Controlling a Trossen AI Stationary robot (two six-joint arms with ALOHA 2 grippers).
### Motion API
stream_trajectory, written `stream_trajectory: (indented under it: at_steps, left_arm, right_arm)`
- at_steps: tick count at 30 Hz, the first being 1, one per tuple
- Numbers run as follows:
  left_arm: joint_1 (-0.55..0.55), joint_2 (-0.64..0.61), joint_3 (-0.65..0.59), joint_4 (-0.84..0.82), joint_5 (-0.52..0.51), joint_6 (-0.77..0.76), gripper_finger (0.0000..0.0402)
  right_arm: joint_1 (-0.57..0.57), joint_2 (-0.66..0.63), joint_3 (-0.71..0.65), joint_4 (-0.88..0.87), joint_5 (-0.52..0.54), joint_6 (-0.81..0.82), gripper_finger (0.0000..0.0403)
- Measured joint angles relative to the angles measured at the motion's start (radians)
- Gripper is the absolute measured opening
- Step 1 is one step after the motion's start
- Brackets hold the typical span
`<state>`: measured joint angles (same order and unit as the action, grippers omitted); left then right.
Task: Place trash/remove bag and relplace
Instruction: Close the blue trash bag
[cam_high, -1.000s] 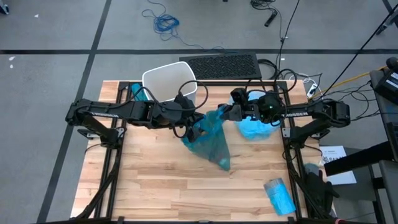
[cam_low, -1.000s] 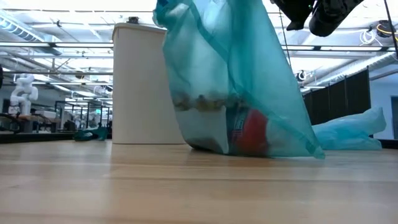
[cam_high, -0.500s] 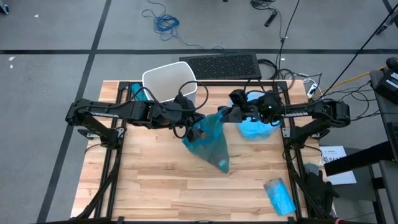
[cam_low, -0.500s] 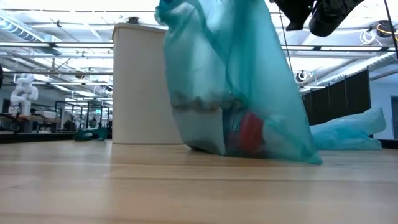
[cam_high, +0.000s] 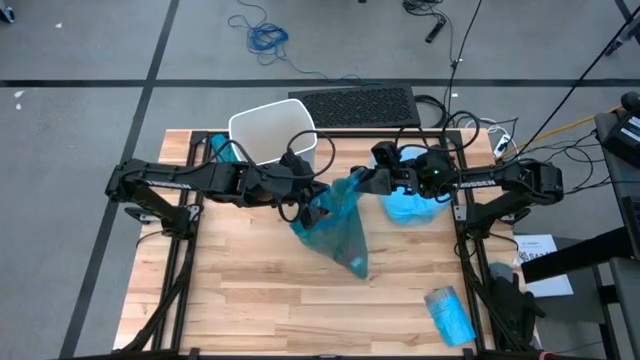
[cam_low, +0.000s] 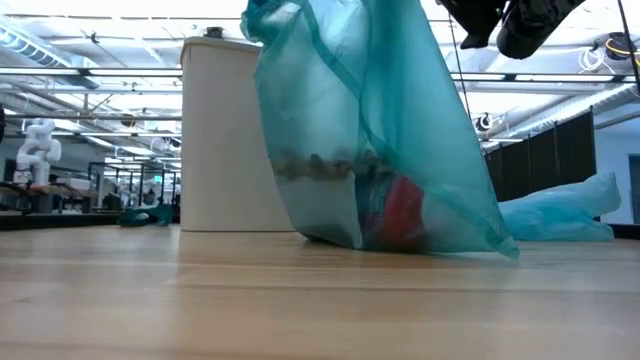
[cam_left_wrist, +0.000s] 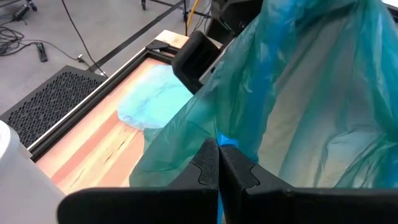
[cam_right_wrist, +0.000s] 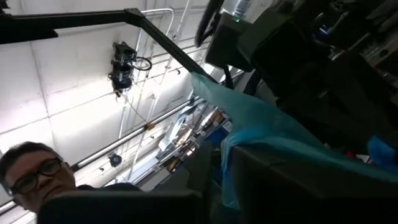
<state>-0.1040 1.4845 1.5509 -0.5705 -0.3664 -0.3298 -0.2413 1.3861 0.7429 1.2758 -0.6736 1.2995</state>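
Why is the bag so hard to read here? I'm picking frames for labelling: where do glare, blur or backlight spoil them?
Low view: the teal bag is backlit by bright ceiling lights, contents showing only as dim shapes; the near table is soft. Left wrist view: the bag fills the frame, sharp. Right wrist view: tilted up at a bright ceiling, dark foreground. High view: evenly lit.
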Motion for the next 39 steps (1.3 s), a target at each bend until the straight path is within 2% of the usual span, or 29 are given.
stream_trajectory:
  at_steps: [5, 9, 13, 18, 21, 25, 29, 32, 36, 39]
  left_arm:
    - [0.000, 0.000, 0.000, 0.000, 0.000, 0.000, 0.0000]
    - [0.000, 0.000, 0.000, 0.001, 0.000, -0.001, 0.0000]
    - [0.001, 0.000, 0.000, 0.003, 0.000, -0.001, 0.0000]
    - [0.001, 0.000, 0.000, 0.004, 0.000, -0.001, 0.0000]
    - [0.001, 0.000, 0.000, 0.004, 0.000, 0.000, 0.0000]
    - [0.001, 0.000, 0.000, 0.003, 0.000, 0.000, 0.0000]
    - [0.004, 0.001, 0.000, 0.003, 0.000, 0.007, 0.0000]
    - [0.006, 0.001, 0.000, 0.002, 0.000, 0.006, 0.0000]
    - [0.005, 0.001, 0.000, 0.003, 0.001, 0.006, 0.0000]
    - [0.005, 0.001, 0.000, 0.005, 0.003, 0.004, 0.0000]
  right_arm:
    - [0.000, 0.000, 0.000, 0.027, -0.011, 0.023, 0.0078]
    - [0.000, 0.000, 0.000, 0.037, -0.013, 0.024, 0.0088]
    - [0.000, 0.000, 0.000, 0.033, -0.013, 0.024, 0.0070]
    - [0.000, 0.000, 0.000, 0.032, -0.024, 0.015, 0.0008]
    - [0.000, 0.000, 0.000, 0.026, -0.009, 0.025, 0.0002]
    - [-0.010, -0.004, 0.000, 0.238, 0.012, 0.063, 0.0001]
    - [-0.032, -0.017, -0.002, 0.054, 0.002, 0.074, 0.0000]
    - [-0.024, -0.019, 0.000, 0.142, -0.030, 0.057, 0.0000]
    - [-0.026, -0.013, -0.007, -0.037, -0.030, 0.067, 0.0000]
    - [-0.010, -0.012, 0.000, 0.041, -0.034, 0.033, 0.0000]
